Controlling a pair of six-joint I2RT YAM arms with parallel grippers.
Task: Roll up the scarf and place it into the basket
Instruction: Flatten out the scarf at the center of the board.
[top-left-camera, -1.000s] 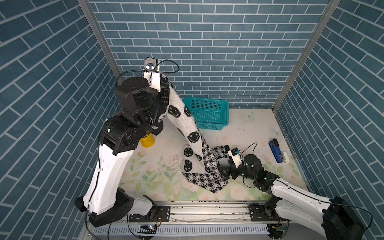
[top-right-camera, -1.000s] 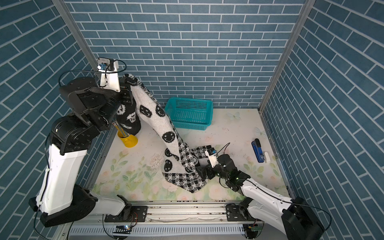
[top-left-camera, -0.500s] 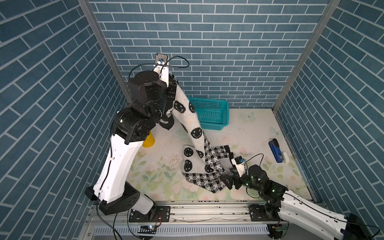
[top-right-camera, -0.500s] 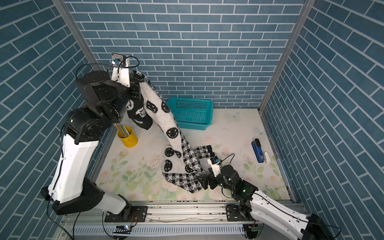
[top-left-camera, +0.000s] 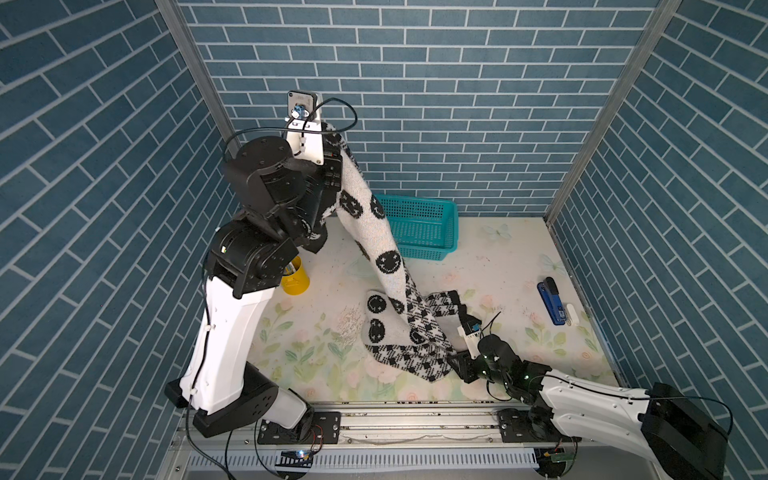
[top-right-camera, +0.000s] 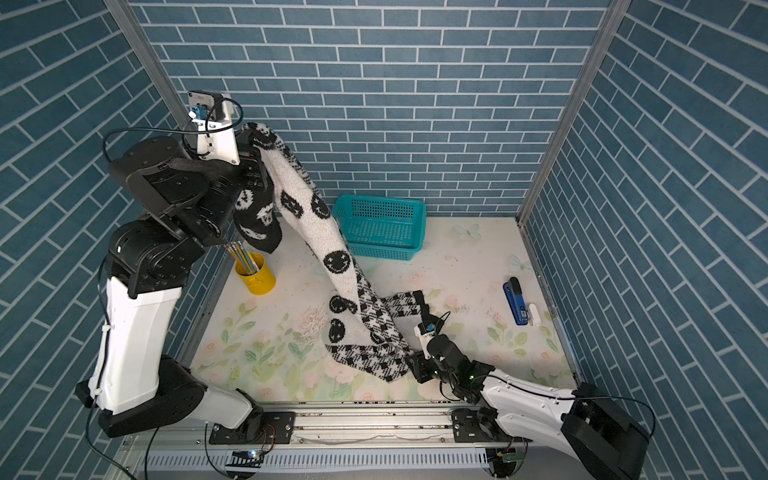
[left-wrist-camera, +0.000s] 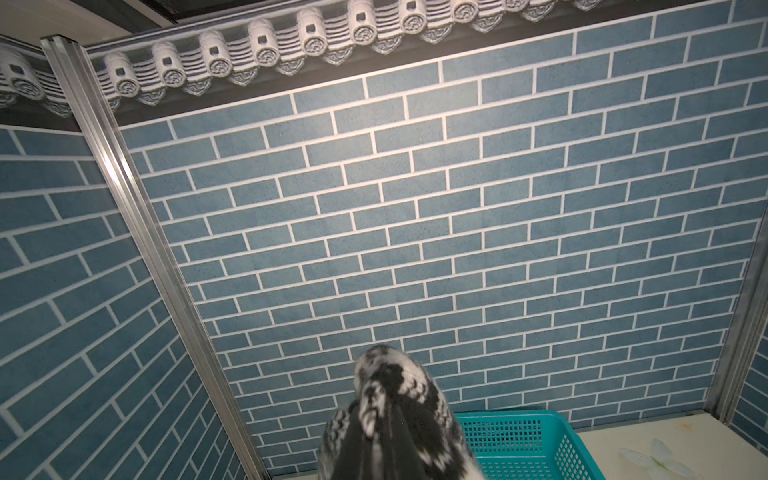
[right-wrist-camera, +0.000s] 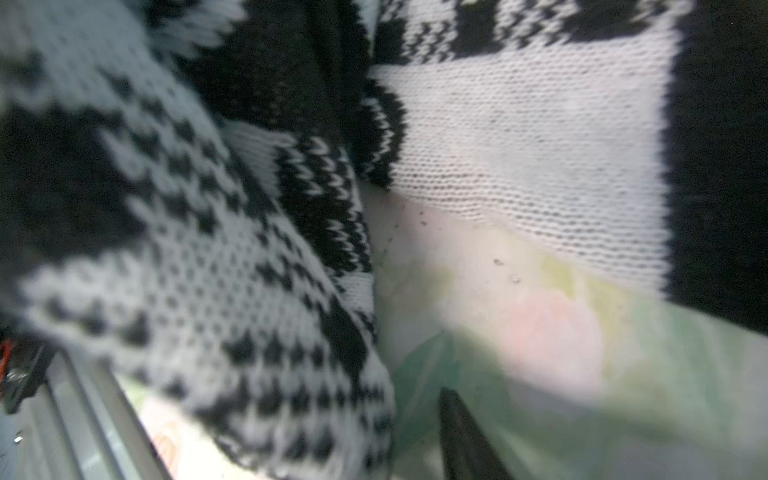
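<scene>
Scarf (top-left-camera: 388, 262) slopes from the left pincer (top-left-camera: 334, 160), clamped on it, down to the right pincer (top-left-camera: 457, 365); I cannot tell whether that one grips.

scarf (top-left-camera: 386, 262): one, black-and-white knit, a single long piece
basket (top-left-camera: 424, 232): one, teal mesh
yellow cup (top-right-camera: 255, 276): one
pencils (top-right-camera: 243, 255) in the yellow cup: several, too small and bunched to count exactly
blue stapler (top-left-camera: 550, 301): one
small white item (top-left-camera: 571, 314) just beside the blue stapler: one
robot arms: two, left arm (top-left-camera: 228, 332) and right arm (top-left-camera: 582, 395)
</scene>
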